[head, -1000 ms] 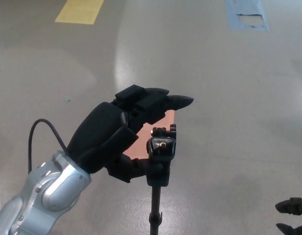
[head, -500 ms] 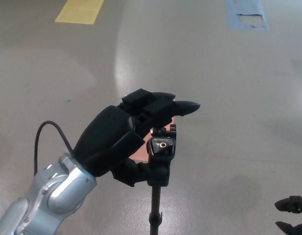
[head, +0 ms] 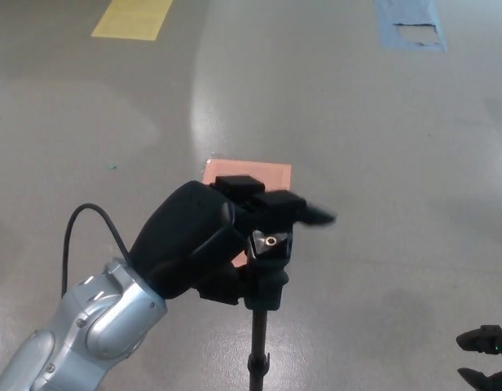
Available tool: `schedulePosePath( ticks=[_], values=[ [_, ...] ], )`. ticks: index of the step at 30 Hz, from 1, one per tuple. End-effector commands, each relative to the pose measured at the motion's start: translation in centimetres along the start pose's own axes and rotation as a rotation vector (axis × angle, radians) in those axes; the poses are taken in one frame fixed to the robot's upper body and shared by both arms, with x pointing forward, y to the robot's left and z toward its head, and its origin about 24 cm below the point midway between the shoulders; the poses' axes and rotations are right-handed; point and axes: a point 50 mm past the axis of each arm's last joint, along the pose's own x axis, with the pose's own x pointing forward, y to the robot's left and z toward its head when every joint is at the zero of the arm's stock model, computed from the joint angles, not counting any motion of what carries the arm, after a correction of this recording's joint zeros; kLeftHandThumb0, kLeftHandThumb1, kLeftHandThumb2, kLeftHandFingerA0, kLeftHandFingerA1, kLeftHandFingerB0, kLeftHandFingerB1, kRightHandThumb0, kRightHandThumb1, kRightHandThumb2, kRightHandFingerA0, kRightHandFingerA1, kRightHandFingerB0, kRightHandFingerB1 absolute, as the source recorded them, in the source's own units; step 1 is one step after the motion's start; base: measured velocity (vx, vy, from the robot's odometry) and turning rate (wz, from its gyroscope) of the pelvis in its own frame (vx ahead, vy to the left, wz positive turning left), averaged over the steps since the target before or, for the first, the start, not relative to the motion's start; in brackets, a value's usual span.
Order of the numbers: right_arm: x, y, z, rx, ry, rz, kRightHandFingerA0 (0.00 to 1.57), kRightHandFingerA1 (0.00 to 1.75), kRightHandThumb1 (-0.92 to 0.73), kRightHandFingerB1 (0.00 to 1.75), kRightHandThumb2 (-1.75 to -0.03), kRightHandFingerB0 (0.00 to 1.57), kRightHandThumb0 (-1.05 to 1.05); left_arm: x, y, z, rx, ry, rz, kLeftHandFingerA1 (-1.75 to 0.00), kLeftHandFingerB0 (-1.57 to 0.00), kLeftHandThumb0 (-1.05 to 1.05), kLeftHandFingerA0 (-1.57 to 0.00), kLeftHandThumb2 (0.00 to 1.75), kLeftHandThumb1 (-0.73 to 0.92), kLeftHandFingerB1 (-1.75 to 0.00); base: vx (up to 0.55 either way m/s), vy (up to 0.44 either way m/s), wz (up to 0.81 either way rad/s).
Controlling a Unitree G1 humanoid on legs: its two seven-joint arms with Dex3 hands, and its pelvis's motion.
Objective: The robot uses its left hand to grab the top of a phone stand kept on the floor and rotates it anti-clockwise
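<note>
The black phone stand point(head: 269, 259) rises from the floor on a thin pole point(head: 258, 350), its head bearing a small brass screw. My left hand point(head: 194, 240) is wrapped over the top of that head. Its fingers point(head: 275, 204) lie across the back and upper side, one blurred tip poking out to the right, and the thumb presses the neck from the left. My right hand point(head: 486, 358) shows only partly at the bottom right corner, fingers apart, holding nothing.
A pinkish-orange rectangle point(head: 247, 173) lies on the grey floor just behind the stand. Yellow floor marking point(head: 133, 18) sits at top left and blue tape point(head: 410, 24) at top right. A black cable point(head: 88, 220) loops off my left wrist.
My left hand has dropped and its fingers have curled down onto the stand's head, uncovering the orange rectangle behind. The stand and right hand have stayed put.
</note>
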Motion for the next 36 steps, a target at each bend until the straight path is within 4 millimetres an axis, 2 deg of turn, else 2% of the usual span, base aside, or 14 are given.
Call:
schedulePosePath(
  ticks=[1, 9, 12, 23, 24, 26, 28, 29, 30, 31, 32, 33, 36],
  values=[
    [-0.17, -0.63, -0.15, 0.0, 0.018, -0.005, 0.33, 0.46, -0.7, 0.36, -0.79, 0.12, -0.47, -0.11, -0.13, -0.33, 0.052, 0.039, 0.004, -1.12, -0.93, -0.22, -0.88, 0.57, 0.57, -0.49, 0.0, 0.0, 0.0],
    [-0.18, -0.69, -0.03, -0.017, 0.014, -0.001, 0.35, 0.47, -0.7, 0.36, -0.8, 0.12, -0.48, -0.18, -0.06, -0.34, 0.039, 0.032, -0.005, -1.03, -0.96, -0.17, -0.9, 0.59, 0.63, -0.52, 0.0, 0.0, 0.0],
    [-0.18, -0.7, 0.03, -0.02, 0.013, -0.001, 0.31, 0.45, -0.72, 0.35, -0.8, 0.11, -0.48, -0.22, -0.14, -0.41, 0.019, 0.04, 0.0, -0.99, -0.97, -0.17, -0.93, 0.6, 0.67, -0.54, 0.0, 0.0, 0.0],
    [-0.18, -0.89, 0.32, -0.012, 0.005, 0.001, 0.32, 0.46, -0.73, 0.36, -0.81, 0.11, -0.49, -0.15, -0.04, -0.51, 0.015, 0.029, 0.01, -1.01, -0.97, -0.15, -0.93, 0.59, 0.66, -0.53, 0.0, 0.0, 0.0],
    [-0.17, -0.94, 0.39, -0.014, 0.005, -0.001, 0.32, 0.45, -0.73, 0.36, -0.81, 0.11, -0.49, -0.11, -0.05, -0.54, -0.012, 0.038, 0.01, -1.07, -0.95, -0.14, -0.91, 0.6, 0.67, -0.55, 0.0, 0.0, 0.0],
    [-0.16, -1.0, 0.48, -0.017, 0.006, -0.003, 0.32, 0.45, -0.73, 0.36, -0.81, 0.11, -0.49, -0.06, -0.06, -0.58, -0.046, 0.049, 0.009, -1.07, -0.95, -0.14, -0.91, 0.6, 0.67, -0.55, 0.0, 0.0, 0.0],
    [-0.15, -1.02, 0.55, -0.027, 0.006, -0.006, 0.31, 0.45, -0.74, 0.35, -0.81, 0.11, -0.48, -0.03, -0.17, -0.61, -0.165, 0.064, 0.018, -1.06, -0.93, -0.1, -0.92, 0.6, 0.69, -0.57, 0.0, 0.0, 0.0],
    [-0.15, -1.02, 0.57, -0.024, 0.005, -0.006, 0.34, 0.46, -0.73, 0.35, -0.81, 0.11, -0.49, -0.02, -0.26, -0.67, -0.258, 0.076, 0.017, -0.97, -0.91, -0.08, -0.94, 0.63, 0.7, -0.59, 0.0, 0.0, 0.0],
    [-0.14, -1.02, 0.57, -0.022, 0.005, -0.007, 0.34, 0.46, -0.73, 0.35, -0.81, 0.11, -0.49, -0.01, -0.28, -0.68, -0.282, 0.078, 0.016, -0.97, -0.91, -0.08, -0.94, 0.63, 0.7, -0.59, 0.0, 0.0, 0.0],
    [-0.15, -1.05, 0.57, -0.016, 0.004, -0.008, 0.32, 0.46, -0.73, 0.36, -0.81, 0.11, -0.49, -0.01, -0.5, -0.89, -0.432, 0.123, 0.013, -0.61, -0.92, -0.05, -1.03, 0.63, 0.72, -0.57, 0.0, 0.0, 0.0],
    [-0.15, -1.06, 0.57, -0.014, 0.004, -0.009, 0.32, 0.46, -0.73, 0.36, -0.81, 0.11, -0.49, -0.02, -0.58, -0.93, -0.474, 0.133, 0.01, -0.61, -0.92, -0.05, -1.03, 0.63, 0.72, -0.57, 0.0, 0.0, 0.0],
    [-0.15, -1.06, 0.59, -0.016, 0.005, -0.008, 0.33, 0.46, -0.73, 0.35, -0.81, 0.11, -0.48, -0.02, -0.63, -0.96, -0.516, 0.157, 0.005, -0.65, -0.88, -0.15, -1.05, 0.62, 0.71, -0.55, 0.0, 0.0, 0.0],
    [-0.14, -1.07, 0.66, -0.025, 0.004, -0.005, 0.33, 0.46, -0.73, 0.35, -0.81, 0.11, -0.49, -0.01, -0.59, -0.98, -0.576, 0.196, -0.005, -0.67, -0.87, -0.16, -1.05, 0.62, 0.72, -0.55, 0.0, 0.0, 0.0]
  ],
)
